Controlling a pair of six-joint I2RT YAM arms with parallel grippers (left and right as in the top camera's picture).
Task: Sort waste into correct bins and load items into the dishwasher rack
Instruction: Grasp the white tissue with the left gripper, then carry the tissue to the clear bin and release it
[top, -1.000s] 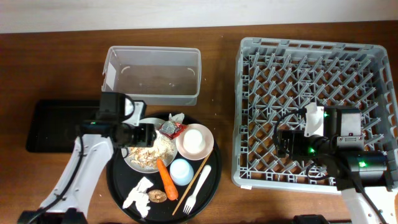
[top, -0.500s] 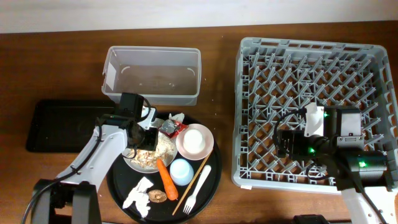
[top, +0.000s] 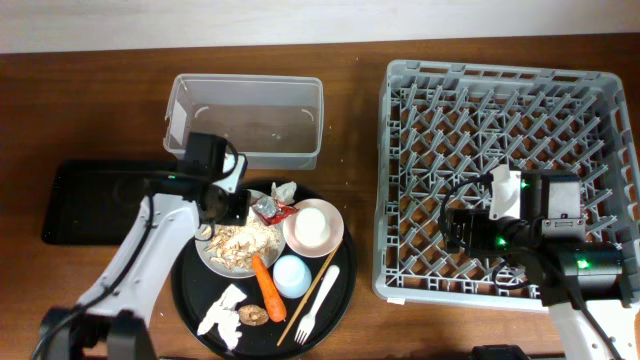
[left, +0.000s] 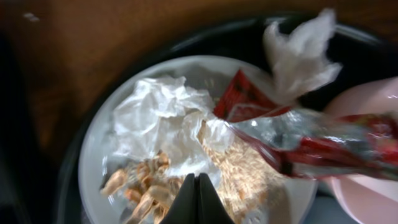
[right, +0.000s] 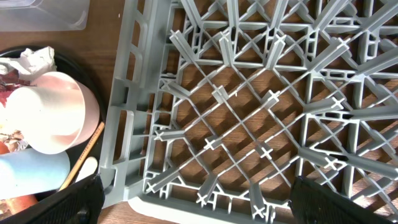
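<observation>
My left gripper (top: 236, 208) (left: 198, 198) hangs over the white plate (top: 214, 262) (left: 93, 168) with its fingers pressed together; I see nothing between them. Just ahead of the tips are the beige food heap (top: 248, 243) (left: 242, 174), a crumpled tissue (left: 155, 115) and the red-and-silver wrapper (top: 268, 207) (left: 311, 146). A carrot (top: 266, 286), more tissues (top: 222, 312) and a brown lump (top: 252, 314) lie on the round black tray (top: 185, 290). The pink bowl (top: 330, 240) (right: 90, 109) holds a small white cup (top: 311, 225). My right gripper (top: 455, 228) (right: 199, 208) is open above the dishwasher rack (top: 505, 170) (right: 249, 112).
A blue cup (top: 290, 275), chopsticks (top: 312, 292) and a white fork (top: 322, 300) lie on the round tray. The clear tub (top: 245, 120) stands behind it, and the flat black tray (top: 90, 200) is to its left. One more tissue (top: 284, 188) sits at the round tray's far edge.
The left gripper's jaws have closed over the plate, and its wrist has shifted. The wrapper has slid slightly left. The right arm has not moved.
</observation>
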